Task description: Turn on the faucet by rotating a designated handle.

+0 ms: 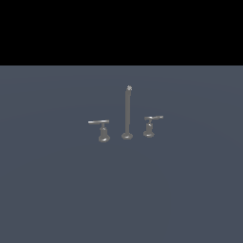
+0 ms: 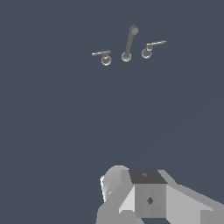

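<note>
A: In the exterior view, the faucet (image 1: 127,114) is seen on the flat grey floor; the designated handle (image 1: 151,126) sits on that view's right.

B: Wrist view: the gripper (image 2: 148,197) is well apart, finger spread cannot be told. Rigid, slick metal is judged; the lever tip should be pushed.

Both of my views are flat, even renders, dim and low in contrast, with no clear light source. The faucet (image 1: 126,114) casts no shadow on the slate floor (image 1: 57,190); faint highlights mark its metal. Edges look coarse and pixelated. A black band fills the exterior view's top.
</note>
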Robot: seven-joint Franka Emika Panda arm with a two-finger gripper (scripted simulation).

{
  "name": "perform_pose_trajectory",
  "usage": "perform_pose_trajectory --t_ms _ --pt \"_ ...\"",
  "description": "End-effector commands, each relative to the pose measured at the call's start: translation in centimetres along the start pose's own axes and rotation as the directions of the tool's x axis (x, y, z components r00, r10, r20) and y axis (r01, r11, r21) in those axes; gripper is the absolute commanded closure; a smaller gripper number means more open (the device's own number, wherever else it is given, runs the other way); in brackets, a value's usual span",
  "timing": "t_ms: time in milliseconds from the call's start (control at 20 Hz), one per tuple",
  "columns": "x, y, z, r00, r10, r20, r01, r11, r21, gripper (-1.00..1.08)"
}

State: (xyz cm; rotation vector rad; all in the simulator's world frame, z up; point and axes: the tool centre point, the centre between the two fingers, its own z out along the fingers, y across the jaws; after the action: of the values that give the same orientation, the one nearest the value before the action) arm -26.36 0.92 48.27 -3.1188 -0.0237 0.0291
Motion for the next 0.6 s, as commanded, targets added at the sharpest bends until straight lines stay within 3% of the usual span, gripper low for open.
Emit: perform_pose_trajectory --t_ms 0,550 --pt "0.0 0.0 0.0 1.0 0.0 0.0 0.0 1.0 0.0 1.08" --pt "0.7 0.2 -1.0 0.999 -0.007 -0.034 0.006 0.999 -0.032 1.08"
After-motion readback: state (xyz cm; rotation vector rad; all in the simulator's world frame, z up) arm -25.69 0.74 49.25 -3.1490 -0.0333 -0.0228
